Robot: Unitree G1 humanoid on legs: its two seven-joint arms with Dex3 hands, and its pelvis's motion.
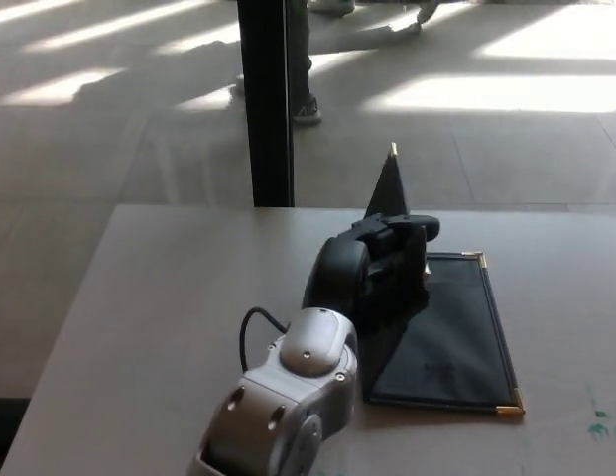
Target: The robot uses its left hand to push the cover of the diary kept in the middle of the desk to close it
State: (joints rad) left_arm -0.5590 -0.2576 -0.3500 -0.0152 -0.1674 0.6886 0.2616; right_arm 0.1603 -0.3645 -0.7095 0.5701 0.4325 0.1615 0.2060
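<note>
Grey desk (159,317) lies bare to the left and front of the diary (451,327), whose base rests flat near the middle, gold corners showing. Its cover (390,188) stands nearly upright, tipped toward the base. No writing is readable. Left hand (372,263) presses the cover's outer side, fingers (412,230) seemingly bunched close, gripping nothing, though partly hidden. Green marks (600,428) dot the corner.
</note>
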